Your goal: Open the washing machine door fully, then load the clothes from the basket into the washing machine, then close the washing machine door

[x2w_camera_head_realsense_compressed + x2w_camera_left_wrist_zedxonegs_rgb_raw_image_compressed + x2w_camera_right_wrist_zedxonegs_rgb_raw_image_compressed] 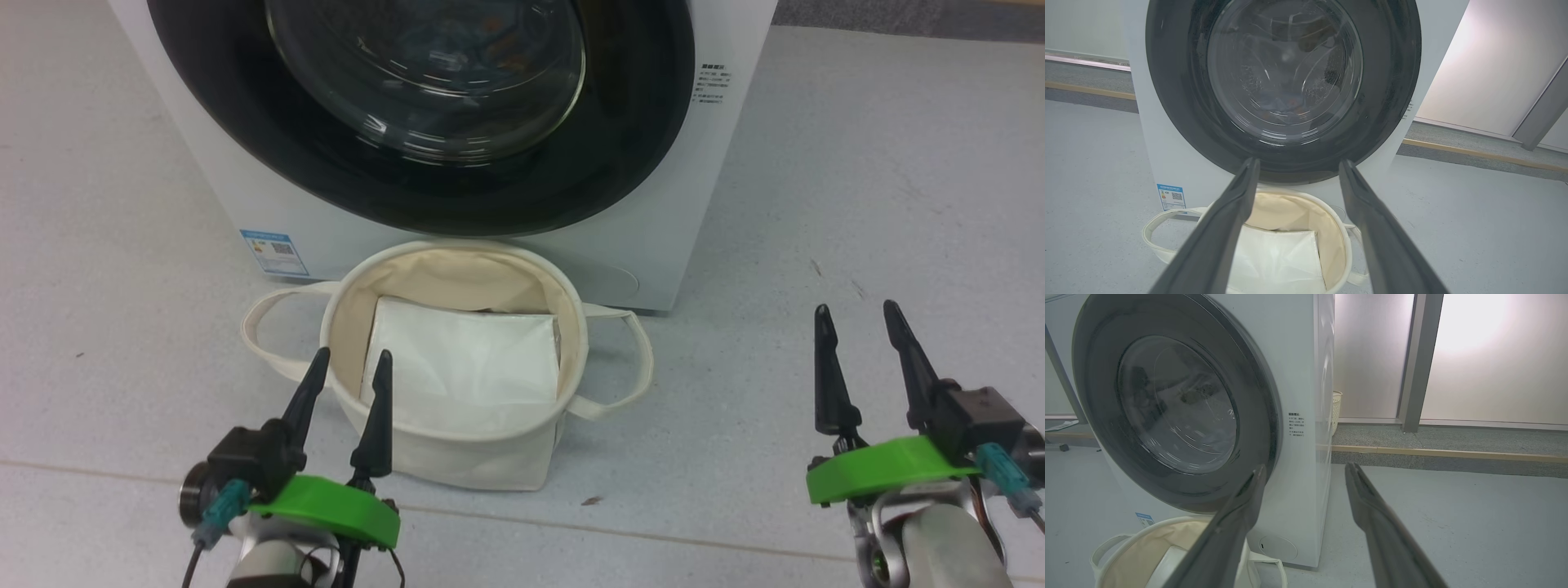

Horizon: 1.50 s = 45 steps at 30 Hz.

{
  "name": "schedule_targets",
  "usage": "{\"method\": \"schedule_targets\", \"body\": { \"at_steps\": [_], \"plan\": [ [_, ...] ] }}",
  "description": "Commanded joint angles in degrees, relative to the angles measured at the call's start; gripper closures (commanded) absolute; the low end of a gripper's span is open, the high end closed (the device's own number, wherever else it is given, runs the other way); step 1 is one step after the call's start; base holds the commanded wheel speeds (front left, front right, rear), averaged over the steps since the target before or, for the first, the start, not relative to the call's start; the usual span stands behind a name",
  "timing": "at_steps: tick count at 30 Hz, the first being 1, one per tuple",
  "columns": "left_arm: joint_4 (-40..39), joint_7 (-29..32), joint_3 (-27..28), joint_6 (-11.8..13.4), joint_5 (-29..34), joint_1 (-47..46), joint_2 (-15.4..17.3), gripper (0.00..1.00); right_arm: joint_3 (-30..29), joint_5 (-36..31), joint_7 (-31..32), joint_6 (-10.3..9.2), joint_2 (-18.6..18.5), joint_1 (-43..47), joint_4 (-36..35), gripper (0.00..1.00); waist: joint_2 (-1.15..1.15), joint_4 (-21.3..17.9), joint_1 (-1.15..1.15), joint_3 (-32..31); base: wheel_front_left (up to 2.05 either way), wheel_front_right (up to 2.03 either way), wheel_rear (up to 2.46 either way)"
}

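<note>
Left gripper (pixel 353 354) spread wide, holding nothing, fingers poised at the near rim of the basket (pixel 457 457). Right gripper (pixel 855 307) equally wide and empty, well off to the side over the floor (pixel 898 163). Ahead of both, the washing machine door (pixel 637 122) sits shut, clothes (pixel 1284 108) dim behind its glass.

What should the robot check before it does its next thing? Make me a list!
1. The washing machine door is shut flat against the washing machine: ok.
2. The clothes are inside, behind the glass: ok, blue fabric with orange shows there.
3. The basket has no clothes in it: ok, a white liner sheet lies in it; under that, cannot tell.
4. The left hand is open and empty: ok.
5. The right hand is open and empty: ok.
6. No cloth is pinched at the door's edge: cannot tell.
</note>
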Motion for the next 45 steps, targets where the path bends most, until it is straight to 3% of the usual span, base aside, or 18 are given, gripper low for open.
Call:
{"method": "schedule_targets", "body": {
  "at_steps": [1,45],
  "plan": [
    [-1.54,-0.27,1.79,0.41,0.19,-0.98,0.92,0.00,1.46,-0.44,0.13,-0.08,0.07,-0.31,-1.55,0.00,0.00,0.01,0.00,0.03,0.00,0.00,0.00],
    [-1.63,-0.27,3.18,-0.05,0.35,-1.15,0.92,0.00,0.92,-1.14,0.13,-0.08,0.40,-1.05,-0.45,0.00,0.00,0.07,0.00,0.16,0.00,0.00,0.00]
  ]
}}
